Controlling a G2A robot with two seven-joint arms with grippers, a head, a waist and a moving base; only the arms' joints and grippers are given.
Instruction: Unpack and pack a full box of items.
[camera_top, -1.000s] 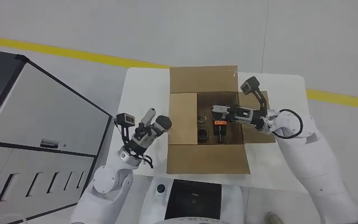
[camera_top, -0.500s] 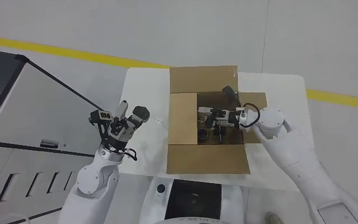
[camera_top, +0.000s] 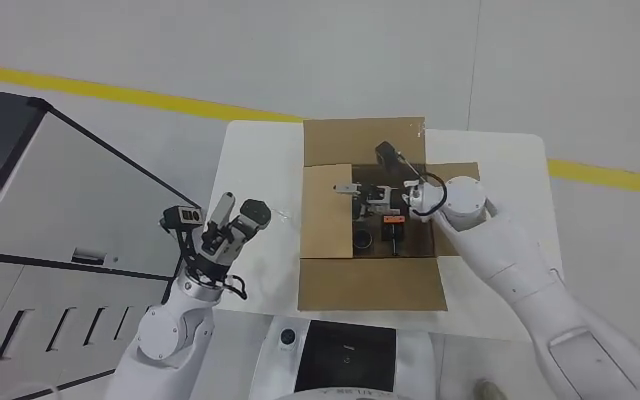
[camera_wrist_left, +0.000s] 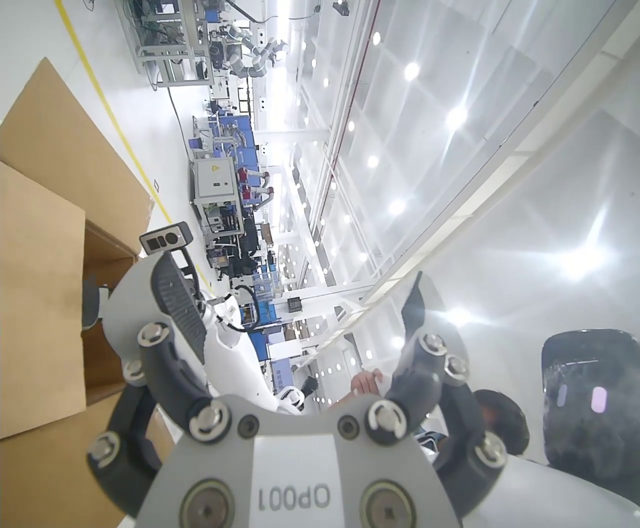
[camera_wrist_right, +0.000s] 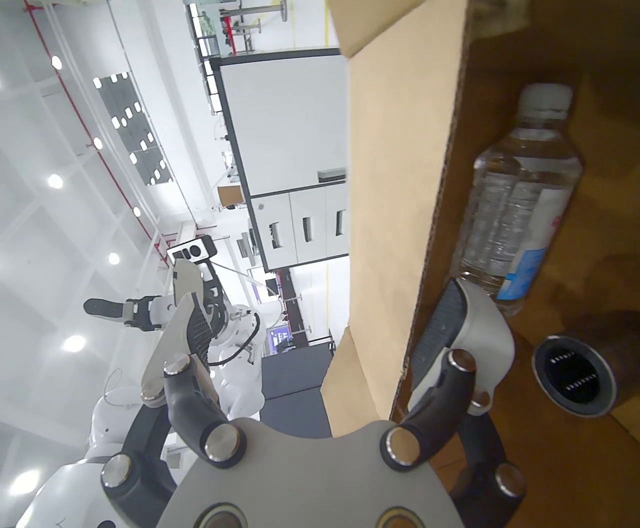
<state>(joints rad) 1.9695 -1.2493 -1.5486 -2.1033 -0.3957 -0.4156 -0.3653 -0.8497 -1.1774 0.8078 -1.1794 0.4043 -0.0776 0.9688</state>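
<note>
**Right gripper** (camera_wrist_right: 320, 287): fingers (camera_wrist_right: 450, 320) spread wide and holding nothing. They straddle the left flap of the box (camera_wrist_right: 390, 200), with one finger inside under it and the other above it. Neither pad is visibly pressed on the cardboard. The inner finger stands just beside the base of the water bottle (camera_wrist_right: 520, 200); whether it touches cannot be made out.

**Left gripper** (camera_wrist_left: 292, 280): fingers (camera_wrist_left: 177, 300) released, wide apart and empty, tips pointing up toward the ceiling. In the top view it sits over the left edge of the table (camera_top: 260, 170), well apart from the box.

**Box**: brown cardboard, open, three flaps folded outward and the left one lying inward over part of the opening, in the middle of the white table.

**Contents:**
- Water bottle: clear, white cap, blue-and-white label. It lies in the box on the left side, with part of its label turned away.
- Black cylinder (camera_wrist_right: 572, 375): open end facing the right wrist camera, just beside the bottle's base and near the inner finger. Its body is cut off at the picture's edge.
- Orange-and-black item (camera_top: 394, 222): near the box's centre, too small to identify.

**Hidden:** in the top view the right arm covers part of the box's interior.
</note>
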